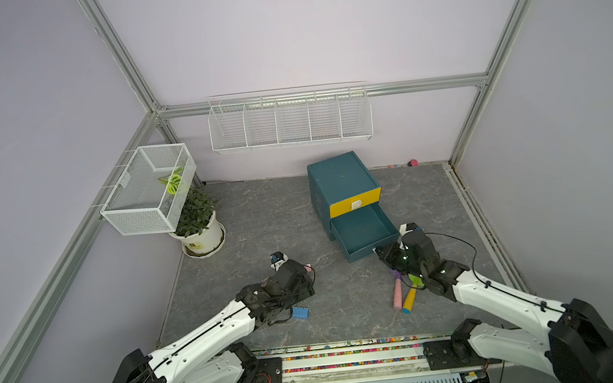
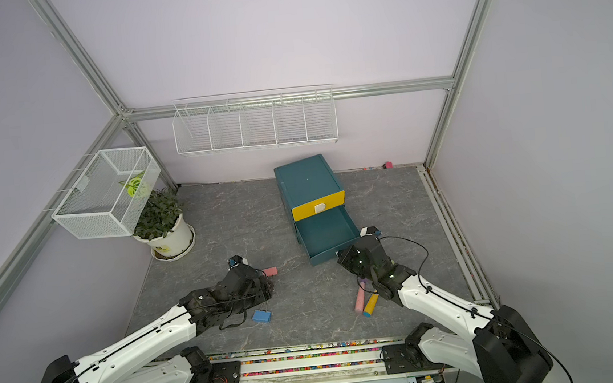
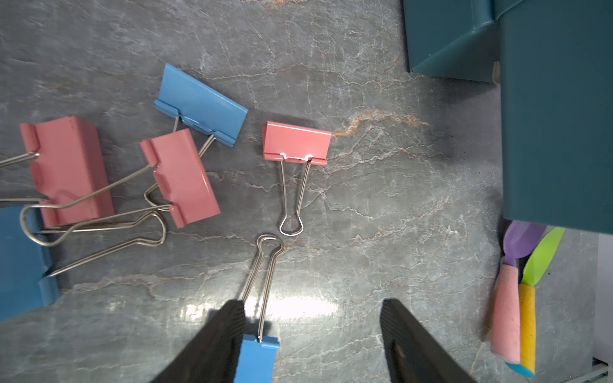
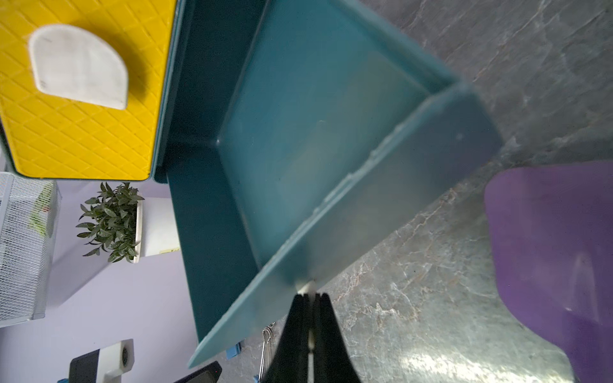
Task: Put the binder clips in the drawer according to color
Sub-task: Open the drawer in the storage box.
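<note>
The drawer (image 1: 338,182) is a dark-teal cabinet with a yellow top drawer (image 1: 355,203). A teal drawer (image 1: 363,231) below it stands pulled out and looks empty. My right gripper (image 4: 310,295) is shut on that drawer's white pull (image 4: 306,286). Binder clips lie on the grey floor under my left gripper (image 3: 311,305), which is open. A blue clip (image 3: 257,359) lies well below its fingers. Ahead lie three pink clips (image 3: 297,141) (image 3: 184,175) (image 3: 69,169) and two more blue ones (image 3: 202,104) (image 3: 20,262). In both top views a blue clip (image 1: 300,313) (image 2: 261,316) shows beside the left arm.
Two toy shovels, purple with a pink handle (image 1: 397,298) and green with a yellow handle (image 1: 410,299), lie under the right arm. A potted plant (image 1: 198,232) and a wire basket (image 1: 149,189) stand at the left. A wire shelf (image 1: 289,120) hangs on the back wall.
</note>
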`<state>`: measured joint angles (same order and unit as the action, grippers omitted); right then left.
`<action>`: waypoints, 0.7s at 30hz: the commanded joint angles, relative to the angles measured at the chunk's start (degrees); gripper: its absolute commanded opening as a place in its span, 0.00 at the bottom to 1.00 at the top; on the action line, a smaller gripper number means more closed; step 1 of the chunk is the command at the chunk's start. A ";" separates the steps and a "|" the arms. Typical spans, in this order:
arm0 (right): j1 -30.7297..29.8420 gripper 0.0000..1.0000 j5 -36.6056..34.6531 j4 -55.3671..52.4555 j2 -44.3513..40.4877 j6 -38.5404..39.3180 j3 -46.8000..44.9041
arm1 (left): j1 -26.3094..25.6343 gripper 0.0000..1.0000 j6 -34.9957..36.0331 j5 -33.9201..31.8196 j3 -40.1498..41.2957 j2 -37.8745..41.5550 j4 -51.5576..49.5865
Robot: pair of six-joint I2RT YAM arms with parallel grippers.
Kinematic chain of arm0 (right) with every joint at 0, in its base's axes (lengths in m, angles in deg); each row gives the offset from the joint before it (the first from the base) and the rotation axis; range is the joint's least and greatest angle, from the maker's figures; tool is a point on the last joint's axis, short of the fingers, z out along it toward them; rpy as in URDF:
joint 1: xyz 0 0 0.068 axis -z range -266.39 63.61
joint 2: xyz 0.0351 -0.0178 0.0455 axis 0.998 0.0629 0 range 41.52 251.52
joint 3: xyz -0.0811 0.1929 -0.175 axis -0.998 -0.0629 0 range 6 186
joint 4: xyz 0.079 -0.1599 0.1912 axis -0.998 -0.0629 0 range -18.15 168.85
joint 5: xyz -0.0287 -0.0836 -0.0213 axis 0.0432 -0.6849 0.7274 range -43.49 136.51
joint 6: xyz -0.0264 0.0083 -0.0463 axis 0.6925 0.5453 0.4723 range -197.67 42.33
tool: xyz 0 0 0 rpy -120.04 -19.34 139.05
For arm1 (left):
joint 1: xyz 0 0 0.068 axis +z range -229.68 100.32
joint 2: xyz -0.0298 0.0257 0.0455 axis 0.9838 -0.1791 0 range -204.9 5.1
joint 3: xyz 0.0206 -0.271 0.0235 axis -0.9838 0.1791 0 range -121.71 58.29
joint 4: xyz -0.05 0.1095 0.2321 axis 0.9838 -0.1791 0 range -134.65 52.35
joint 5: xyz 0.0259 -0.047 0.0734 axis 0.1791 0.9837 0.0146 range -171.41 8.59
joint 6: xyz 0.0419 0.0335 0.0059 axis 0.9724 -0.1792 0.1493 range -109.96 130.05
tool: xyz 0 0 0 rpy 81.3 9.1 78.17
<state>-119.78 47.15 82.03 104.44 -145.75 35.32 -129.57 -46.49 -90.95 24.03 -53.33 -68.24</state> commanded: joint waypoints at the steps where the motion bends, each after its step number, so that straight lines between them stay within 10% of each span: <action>1: -0.58 0.00 -0.79 -1.59 0.31 0.89 -1.14 | -0.21 0.71 -0.19 -0.12 -1.69 -0.79 -0.72; 9: -0.69 0.00 -1.43 -1.98 0.91 0.91 -0.88 | -0.21 0.74 0.62 -0.79 -3.47 -3.54 -0.96; 21: -0.79 0.45 -3.71 -8.41 -3.42 3.04 -0.32 | -0.21 0.77 1.05 -3.58 -7.51 -7.36 -1.69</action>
<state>-120.19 45.30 77.40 103.08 -144.48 35.32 -129.57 -46.40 -92.66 18.57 -60.06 -69.29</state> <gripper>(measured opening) 0.429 0.768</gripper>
